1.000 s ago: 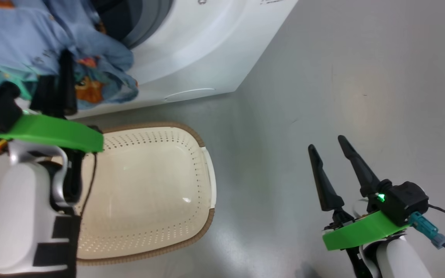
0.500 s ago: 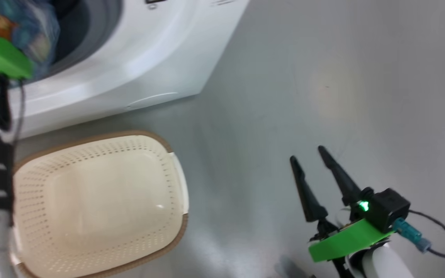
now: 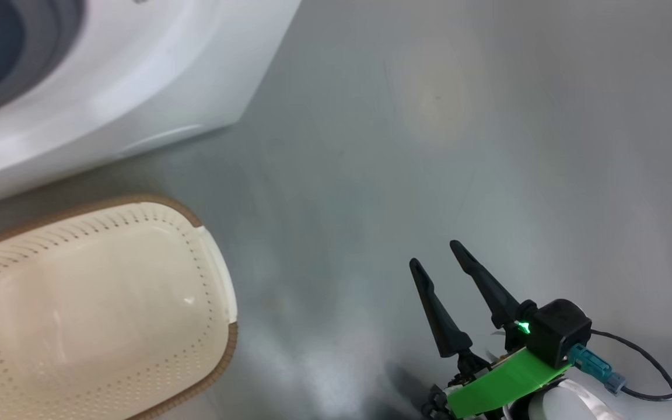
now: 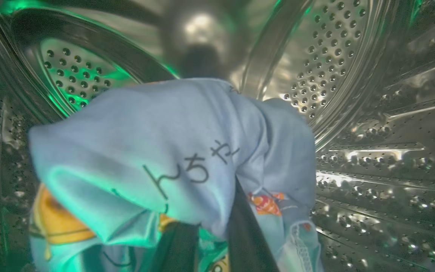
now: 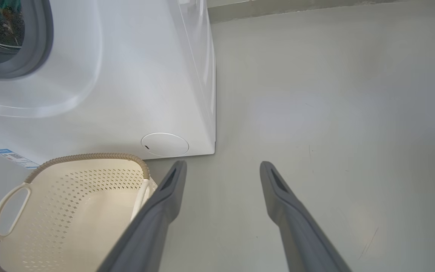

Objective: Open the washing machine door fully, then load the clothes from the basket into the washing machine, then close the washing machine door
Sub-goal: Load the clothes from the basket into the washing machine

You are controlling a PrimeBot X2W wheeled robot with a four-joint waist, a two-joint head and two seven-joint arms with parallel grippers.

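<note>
The left claw (image 4: 210,236) is pinching the clothes (image 4: 164,151), seemingly soft, light and limp, by a bunched fold inside the washing machine (image 4: 372,113); the right claw (image 3: 435,255) is hanging spread, empty.

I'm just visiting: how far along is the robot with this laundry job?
Done: the basket on the floor is empty, so the clothes are out of it. In hand: the left gripper is shut on the clothes inside the steel drum of the washing machine. Left: let go, draw the arm out and close the door. The right gripper hangs open over the floor, holding nothing.
</note>
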